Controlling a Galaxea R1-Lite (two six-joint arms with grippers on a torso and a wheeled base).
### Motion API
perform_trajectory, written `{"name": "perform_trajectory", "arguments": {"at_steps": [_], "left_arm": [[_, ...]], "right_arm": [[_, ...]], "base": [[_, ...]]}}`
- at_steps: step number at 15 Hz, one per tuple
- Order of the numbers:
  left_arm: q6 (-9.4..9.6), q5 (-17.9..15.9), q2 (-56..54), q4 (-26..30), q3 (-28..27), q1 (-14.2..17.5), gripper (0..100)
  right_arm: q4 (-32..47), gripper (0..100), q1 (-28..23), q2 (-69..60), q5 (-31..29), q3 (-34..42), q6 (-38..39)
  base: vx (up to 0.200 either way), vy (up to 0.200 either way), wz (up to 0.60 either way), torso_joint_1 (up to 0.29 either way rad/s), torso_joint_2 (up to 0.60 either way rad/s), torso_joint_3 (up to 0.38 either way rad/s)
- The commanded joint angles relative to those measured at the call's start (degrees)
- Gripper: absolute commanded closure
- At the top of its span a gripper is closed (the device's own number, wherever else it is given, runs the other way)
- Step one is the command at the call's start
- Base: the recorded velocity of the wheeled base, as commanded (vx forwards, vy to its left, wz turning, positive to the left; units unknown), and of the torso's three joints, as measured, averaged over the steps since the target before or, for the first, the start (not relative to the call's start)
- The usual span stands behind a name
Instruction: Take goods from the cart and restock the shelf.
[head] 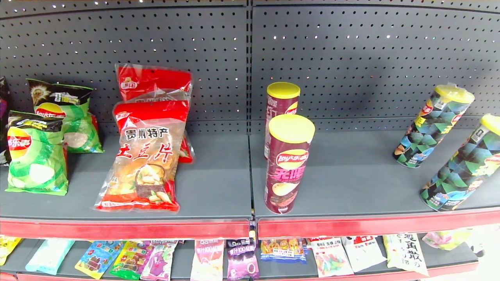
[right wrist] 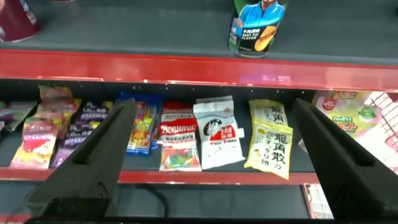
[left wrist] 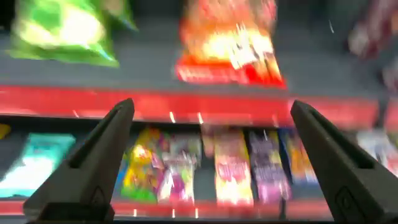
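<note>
My left fingers (left wrist: 87, 168) and right fingers (right wrist: 87, 165) are wide open and hold nothing. The goods stand on the shelf (head: 351, 175). The cans (head: 288, 164) look stiff, light and slick, so I would grab one round its middle. The bags (head: 144, 156) look soft and easy to crush. The wire (right wrist: 382, 130) at the edge may be the cart, but I cannot tell.

Bright overhead light — glare along the red shelf lip (head: 371, 225).
</note>
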Motion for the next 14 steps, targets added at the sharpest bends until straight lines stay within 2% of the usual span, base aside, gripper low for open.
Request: {"name": "perform_trajectory", "arguments": {"at_steps": [1,3,6,10,13,14], "left_arm": [[1.17,1.2,-0.3,-0.3,1.6,0.0,0],[1.96,1.1,-0.9,-0.3,1.6,2.8,0],[2.75,0.7,-5.2,-0.3,1.7,4.4,0],[2.75,0.7,-5.3,-0.2,1.7,4.4,0],[2.75,0.7,-5.3,-0.2,1.7,4.4,0],[2.75,0.7,-5.3,-0.2,1.7,4.4,0]], "right_arm": [[-0.8,0,-0.3,0.8,0.0,0.9,1.9],[-3.6,0,0.9,1.0,2.6,2.3,-0.3],[-3.9,0,0.1,-0.8,2.3,2.4,1.1],[-3.8,0,0.1,-0.8,2.4,2.3,1.2],[-3.8,0,0.1,-0.8,2.3,2.4,1.0],[-3.9,0,0.1,-0.8,2.3,2.4,1.0]], "base": [[0.000,0.000,0.00,0.000,0.00,0.000],[0.000,0.000,0.00,0.000,0.00,0.000],[0.000,0.000,0.00,0.000,0.00,0.000],[0.000,0.000,0.00,0.000,0.00,0.000],[-0.200,0.000,0.00,0.009,0.00,0.002],[0.000,0.000,0.00,0.000,0.00,0.000]]}}
